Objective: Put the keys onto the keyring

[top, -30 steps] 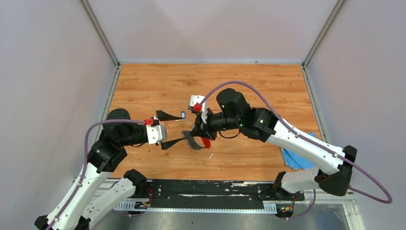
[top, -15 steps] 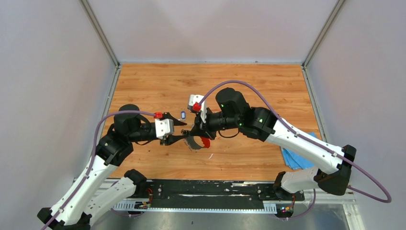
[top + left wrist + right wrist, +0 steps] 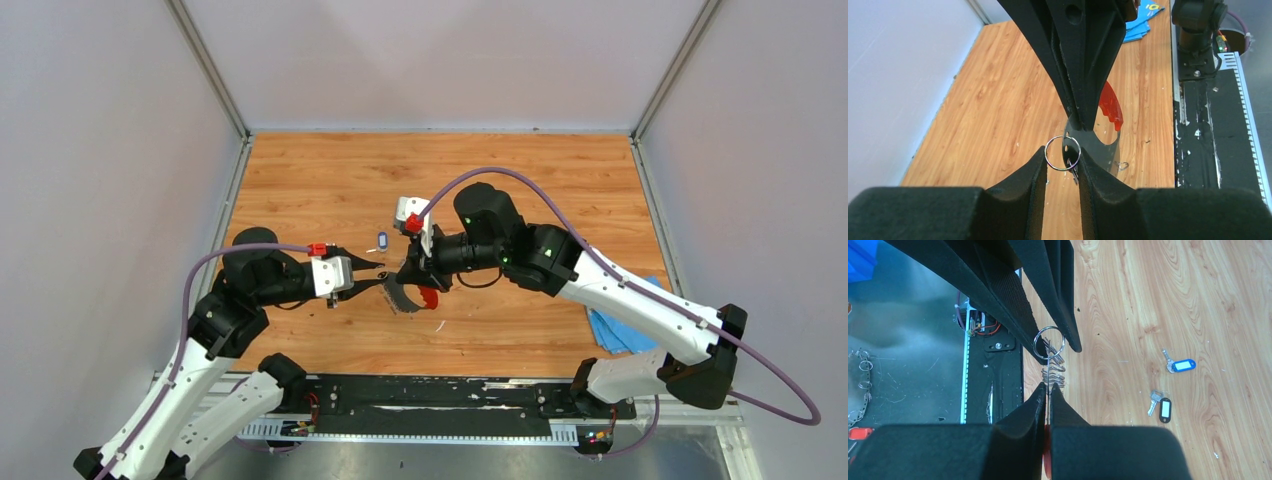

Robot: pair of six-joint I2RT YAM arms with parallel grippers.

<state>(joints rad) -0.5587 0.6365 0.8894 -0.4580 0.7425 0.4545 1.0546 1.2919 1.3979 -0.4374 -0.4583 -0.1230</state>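
Right claw (image 3: 1047, 386) pinches keyring (image 3: 1110, 105); left claw (image 3: 1062, 153) nips small ring (image 3: 1063, 136); only right wrist view shows 2 keys (image 3: 1182, 365).

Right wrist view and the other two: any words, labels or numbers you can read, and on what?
No text can be read.
Blue key tag: white insert, looks blank.
Black key tag: white insert, looks blank.
Blue cloth: small yellow-white print, too blurred to read.
Keyring: no marks seen.

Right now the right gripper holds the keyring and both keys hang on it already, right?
No. The right gripper holds the keyring, but the right wrist view shows the blue-headed key and the black-headed key lying on the table.
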